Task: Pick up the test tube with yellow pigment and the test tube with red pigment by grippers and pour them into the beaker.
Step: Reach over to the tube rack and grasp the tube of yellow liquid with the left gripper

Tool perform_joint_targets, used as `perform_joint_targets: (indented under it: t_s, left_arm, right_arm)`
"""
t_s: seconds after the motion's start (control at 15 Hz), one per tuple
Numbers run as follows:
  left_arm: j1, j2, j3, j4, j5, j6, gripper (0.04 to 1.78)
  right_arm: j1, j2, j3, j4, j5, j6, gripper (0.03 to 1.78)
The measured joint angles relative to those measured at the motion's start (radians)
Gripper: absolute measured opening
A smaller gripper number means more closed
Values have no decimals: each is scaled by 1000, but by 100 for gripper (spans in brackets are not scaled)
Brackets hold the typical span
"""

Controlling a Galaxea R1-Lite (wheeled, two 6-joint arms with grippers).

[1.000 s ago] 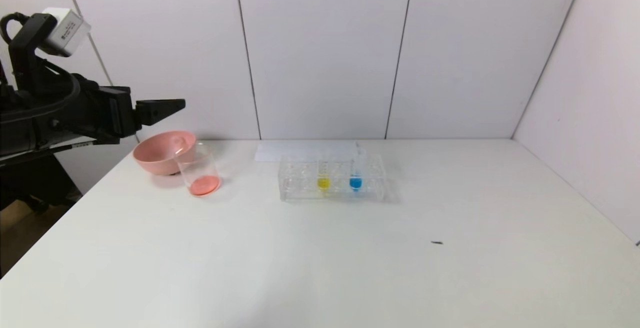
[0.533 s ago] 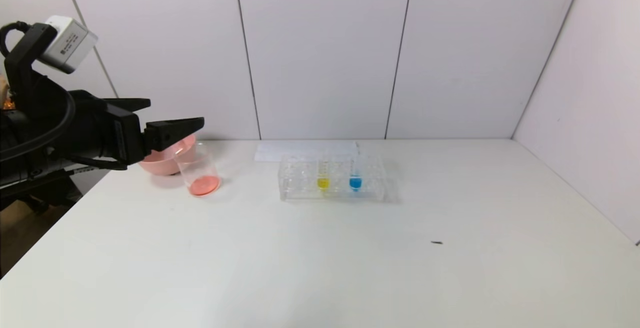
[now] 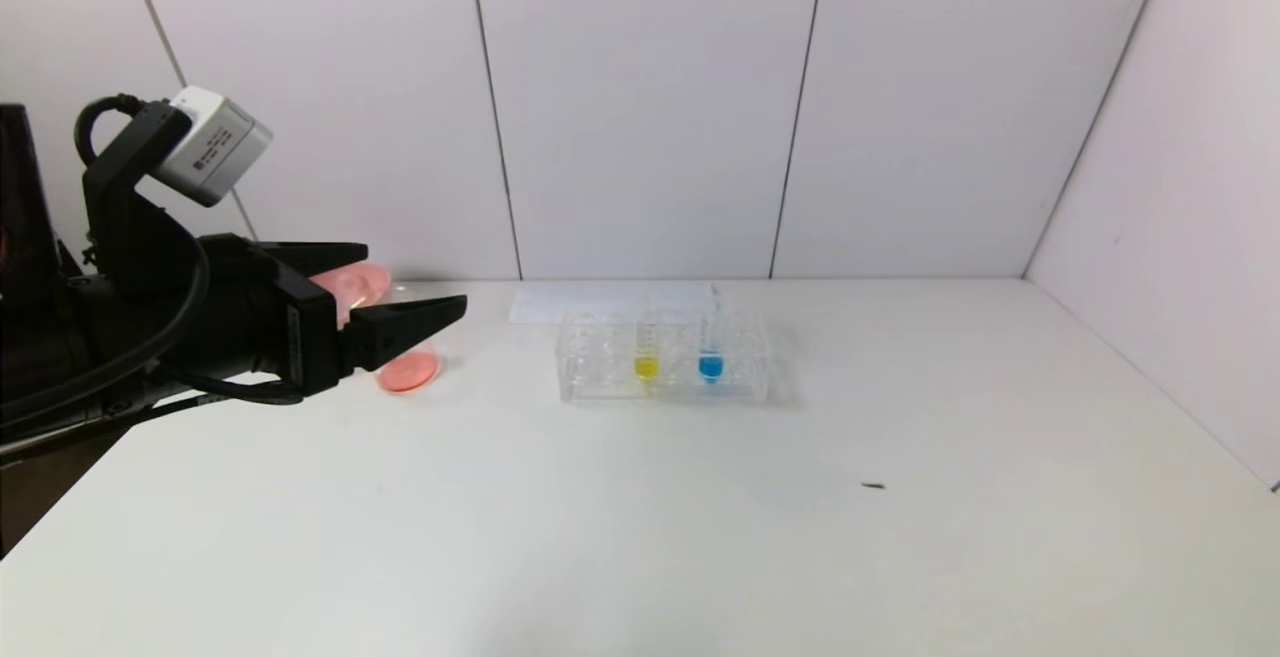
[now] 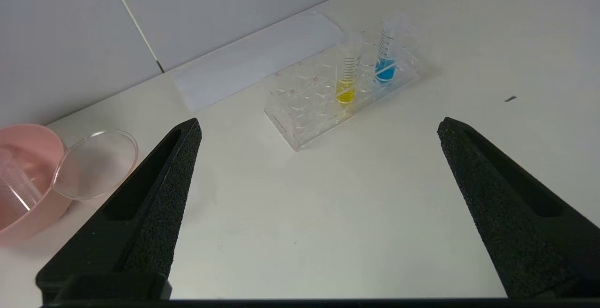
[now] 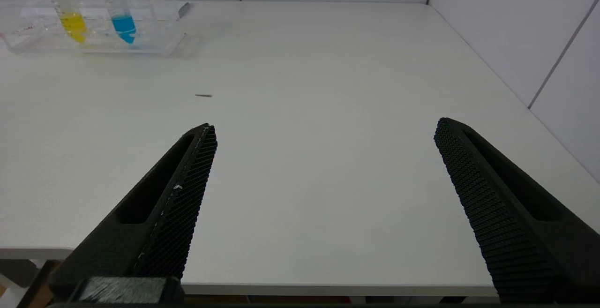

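The test tube with yellow pigment (image 3: pixel 647 349) stands upright in the clear rack (image 3: pixel 600 377), next to a blue tube (image 3: pixel 711 349); it also shows in the left wrist view (image 4: pixel 347 76) and the right wrist view (image 5: pixel 70 15). No tube holding red liquid shows. The beaker (image 3: pixel 408 371) holds red-orange liquid and stands partly hidden behind my left gripper (image 3: pixel 415 277), which is open and empty, hovering left of the rack. In the left wrist view (image 4: pixel 318 125) its jaws stand wide apart, the beaker (image 4: pixel 96 165) beside one jaw. My right gripper (image 5: pixel 323 130) is open and empty over the table's near edge.
A pink bowl (image 3: pixel 352 282) stands behind the beaker; a clear tube with no liquid showing (image 4: pixel 16 188) lies in it. A white sheet (image 3: pixel 610 302) lies behind the rack. A small dark speck (image 3: pixel 874 486) lies on the table at right. Walls close the back and right.
My left gripper has moved right and down from beside the wall, and now covers part of the bowl and beaker. Its jaws have stayed wide open. Tubes and rack have not moved.
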Motion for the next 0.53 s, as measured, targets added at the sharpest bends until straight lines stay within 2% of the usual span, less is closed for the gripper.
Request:
perform_joint_targets:
  t_s: [0.27, 0.53]
  left_arm:
    - [-17, 7, 30, -62, 1, 2, 176]
    - [-21, 15, 36, -63, 26, 3, 176]
  right_arm:
    - [0, 0, 0, 0, 0, 0, 170]
    - [0, 0, 0, 0, 0, 0, 170]
